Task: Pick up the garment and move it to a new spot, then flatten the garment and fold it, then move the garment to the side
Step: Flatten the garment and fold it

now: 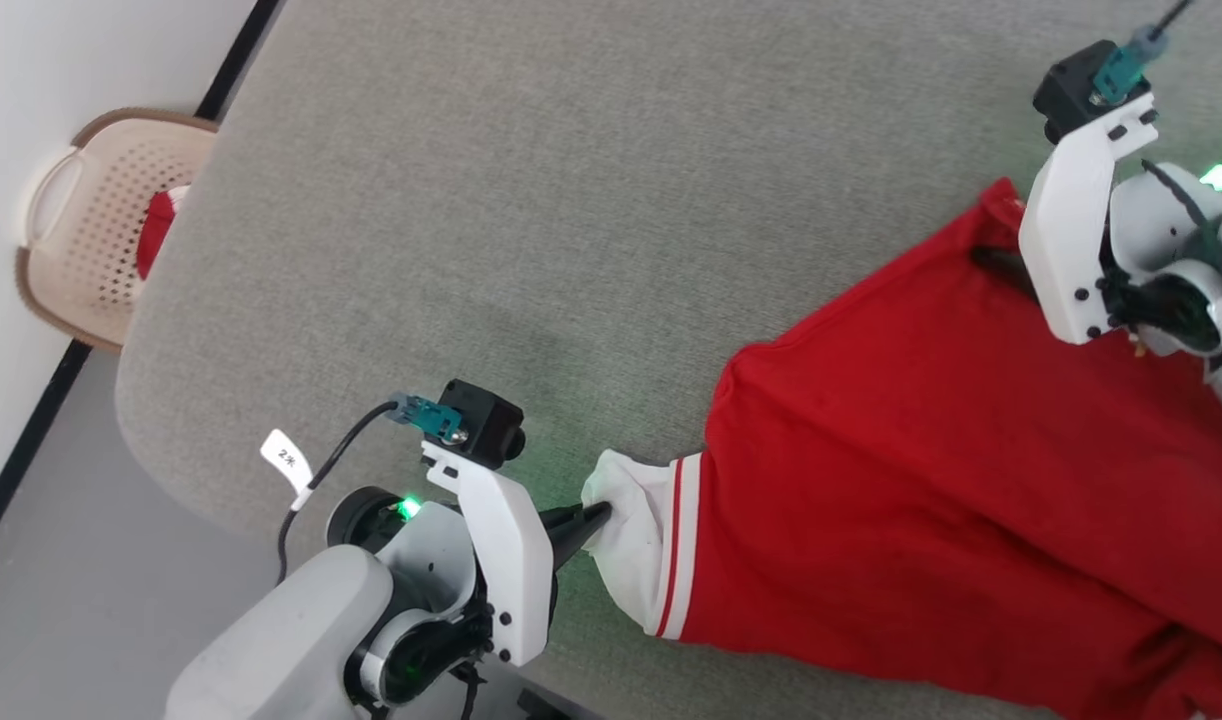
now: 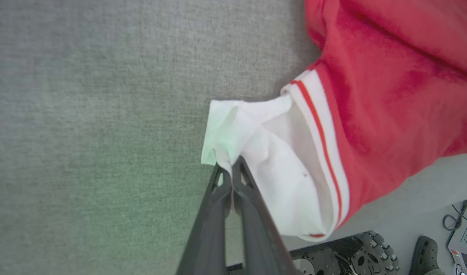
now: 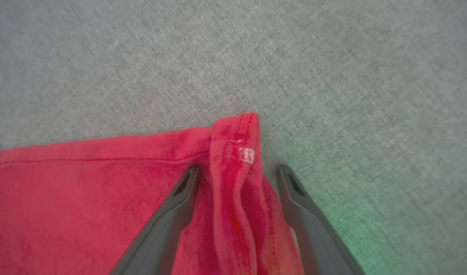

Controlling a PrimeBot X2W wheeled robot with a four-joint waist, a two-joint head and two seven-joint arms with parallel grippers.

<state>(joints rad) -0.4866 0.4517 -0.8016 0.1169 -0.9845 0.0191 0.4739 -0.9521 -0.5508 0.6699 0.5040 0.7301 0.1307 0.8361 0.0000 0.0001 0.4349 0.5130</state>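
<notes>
Leftmost, against the white wall: a beige perforated basket with something red inside. Next, low in the head view, the left gripper, clenched tight on the free edge of the white sleeve, cloth nipped between its pressed-together fingers. Then the garment itself, red, spread over the right part of the grey padded surface, striped trim at the sleeve seam. Far right, the right gripper, jaws spread wide, one finger either side of a bunched red fold at the garment's far corner, not clamping it. Small white tag on that fold.
</notes>
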